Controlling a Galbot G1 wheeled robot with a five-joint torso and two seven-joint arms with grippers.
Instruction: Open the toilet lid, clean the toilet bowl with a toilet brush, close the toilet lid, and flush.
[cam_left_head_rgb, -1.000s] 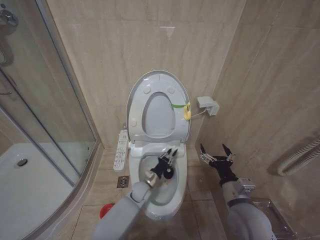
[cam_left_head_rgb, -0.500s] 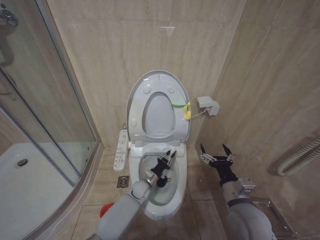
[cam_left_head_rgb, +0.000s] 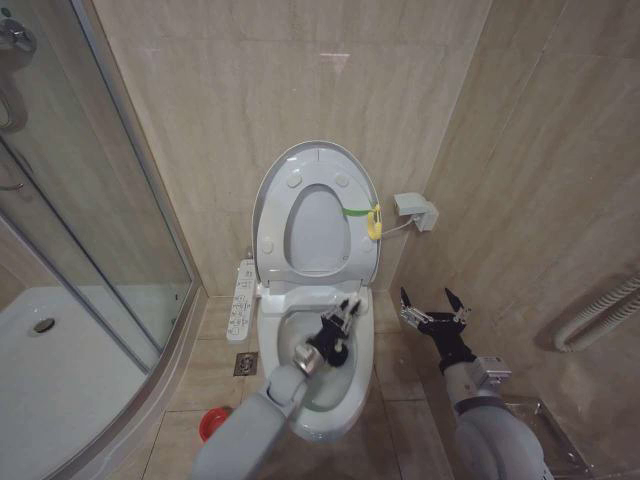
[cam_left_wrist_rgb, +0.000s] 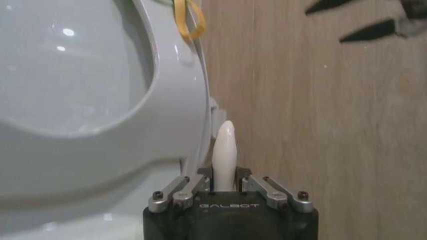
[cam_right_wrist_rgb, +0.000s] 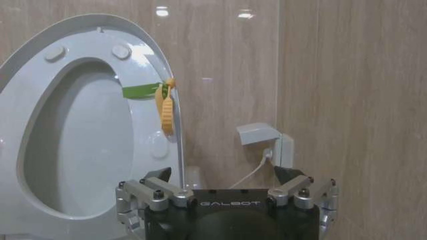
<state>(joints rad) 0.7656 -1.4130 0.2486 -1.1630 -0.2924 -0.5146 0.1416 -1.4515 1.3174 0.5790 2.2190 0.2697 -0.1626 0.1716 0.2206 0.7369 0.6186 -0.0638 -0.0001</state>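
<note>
left claw (cam_left_head_rgb: 345, 313) grips toilet brush (cam_left_wrist_rgb: 224, 150) over toilet bowl (cam_left_head_rgb: 355, 385); right claw (cam_left_head_rgb: 432, 303) spread, empty.

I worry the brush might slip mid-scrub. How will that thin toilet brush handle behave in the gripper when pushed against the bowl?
The toilet brush has a smooth, tapered white handle, so it may slide or twist in the left gripper. Being thin, it probably flexes slightly. The glossy toilet bowl likely offers little friction.

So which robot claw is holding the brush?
The left claw, over the glossy white ceramic toilet bowl, grips the thin white brush handle. The right claw is open beside the bowl.
</note>
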